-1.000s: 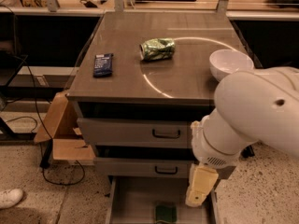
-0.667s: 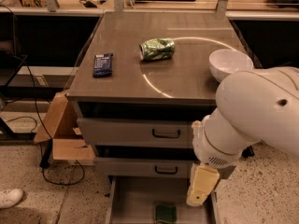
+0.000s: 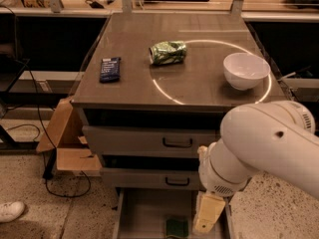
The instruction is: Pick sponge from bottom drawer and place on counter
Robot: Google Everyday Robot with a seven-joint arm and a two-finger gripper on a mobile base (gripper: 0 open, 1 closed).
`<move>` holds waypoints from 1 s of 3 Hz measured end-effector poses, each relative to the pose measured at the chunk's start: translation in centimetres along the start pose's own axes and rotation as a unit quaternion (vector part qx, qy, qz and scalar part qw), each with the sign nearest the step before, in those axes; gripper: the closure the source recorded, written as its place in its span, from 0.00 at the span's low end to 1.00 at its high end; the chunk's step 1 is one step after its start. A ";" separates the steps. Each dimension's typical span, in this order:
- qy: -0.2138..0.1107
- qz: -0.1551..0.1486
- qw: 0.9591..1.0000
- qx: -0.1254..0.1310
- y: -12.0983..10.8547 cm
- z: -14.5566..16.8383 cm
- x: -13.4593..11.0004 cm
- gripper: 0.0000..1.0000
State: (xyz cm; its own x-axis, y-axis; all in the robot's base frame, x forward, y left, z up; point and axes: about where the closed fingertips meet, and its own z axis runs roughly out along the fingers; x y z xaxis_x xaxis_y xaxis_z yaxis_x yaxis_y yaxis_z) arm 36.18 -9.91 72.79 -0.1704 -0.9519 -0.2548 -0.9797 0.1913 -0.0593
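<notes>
The sponge (image 3: 177,227), dark green on top, lies in the open bottom drawer (image 3: 142,214) near its front middle. My gripper (image 3: 209,213), a pale yellowish piece at the end of the big white arm (image 3: 264,141), hangs over the right side of that drawer. It is just right of the sponge and a little above it, not touching it. The counter (image 3: 199,86) with its thin white circle line is above, at the top of the cabinet.
On the counter are a crushed green can (image 3: 168,52), a dark blue packet (image 3: 110,68) and a white bowl (image 3: 245,69). The two upper drawers (image 3: 149,142) are shut. A cardboard box (image 3: 67,142) and cables lie on the floor at the left.
The arm and gripper have dropped a little lower toward the bottom drawer. The sponge and the things on the counter have not moved.
</notes>
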 end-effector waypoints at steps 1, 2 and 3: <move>-0.009 0.002 1.000 -0.001 -0.4 3.1 1.4 0.00; -0.010 0.002 1.000 0.015 -4.2 6.0 6.0 0.00; -0.006 0.002 1.000 0.021 -4.7 5.7 6.4 0.00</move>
State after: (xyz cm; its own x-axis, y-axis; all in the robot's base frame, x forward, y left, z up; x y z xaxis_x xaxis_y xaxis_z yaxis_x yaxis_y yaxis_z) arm 40.29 -15.51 65.91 -0.1734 -0.9480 -0.2670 -0.9737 0.2057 -0.0979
